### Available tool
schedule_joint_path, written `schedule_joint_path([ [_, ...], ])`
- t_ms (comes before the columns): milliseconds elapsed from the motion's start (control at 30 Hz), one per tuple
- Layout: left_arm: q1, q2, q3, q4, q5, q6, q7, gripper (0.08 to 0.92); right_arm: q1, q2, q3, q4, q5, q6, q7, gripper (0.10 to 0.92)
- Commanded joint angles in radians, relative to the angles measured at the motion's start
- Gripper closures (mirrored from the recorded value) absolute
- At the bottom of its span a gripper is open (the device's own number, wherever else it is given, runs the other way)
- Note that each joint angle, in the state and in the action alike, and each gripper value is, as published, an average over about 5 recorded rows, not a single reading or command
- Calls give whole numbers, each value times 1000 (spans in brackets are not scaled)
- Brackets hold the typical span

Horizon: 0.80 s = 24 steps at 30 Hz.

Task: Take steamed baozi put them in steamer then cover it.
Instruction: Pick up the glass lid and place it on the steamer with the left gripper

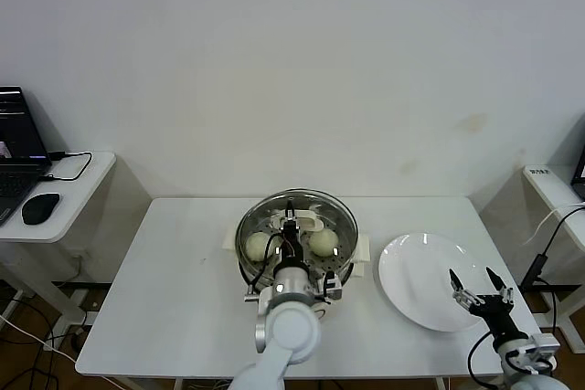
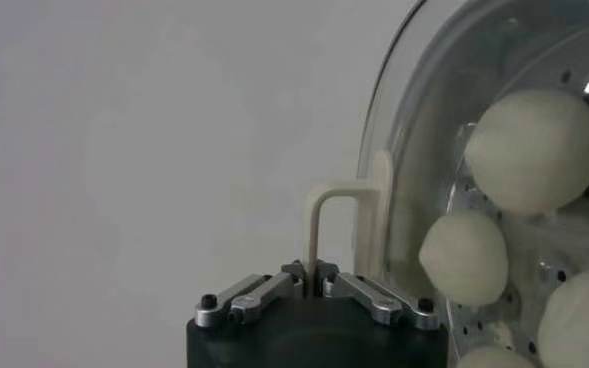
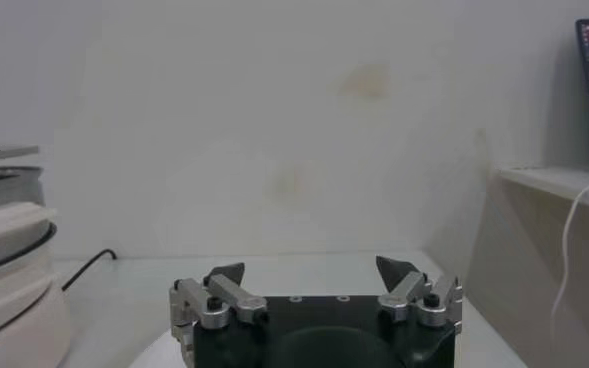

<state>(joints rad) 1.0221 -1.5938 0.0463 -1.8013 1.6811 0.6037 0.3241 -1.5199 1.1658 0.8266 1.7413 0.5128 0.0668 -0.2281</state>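
Four steamed baozi [image 2: 532, 150] sit inside steamer [image 1: 358, 253], mid worktop [image 1: 174, 289]. Left hand [image 2: 312, 272] pinched tight on cover [image 1: 340, 212] handle, so lid comes down straight over buns. Right hand [image 1: 477, 288] wide apart, waiting above plate [image 1: 411, 280].

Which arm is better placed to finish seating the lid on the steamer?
Left. Its claw is shut on the lid's handle, over the steamer holding the buns. The right claw is open over the plate.

Even, soft overhead light filled the room; shadows stayed faint. A bright glint streaked the cover [image 2: 444, 120] just beyond the left gripper [image 2: 314, 275], whose near body blurred dark.
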Motion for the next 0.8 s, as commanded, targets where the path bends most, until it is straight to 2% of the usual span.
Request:
schedule_joint_path([
  [33, 2, -6, -5, 7, 6, 1, 6, 858, 1, 0, -1, -1, -2, 0, 0, 203],
  [800, 14, -5, -5, 17, 6, 0, -1, 858, 7, 4, -4, -9, -5, 2, -1, 203],
])
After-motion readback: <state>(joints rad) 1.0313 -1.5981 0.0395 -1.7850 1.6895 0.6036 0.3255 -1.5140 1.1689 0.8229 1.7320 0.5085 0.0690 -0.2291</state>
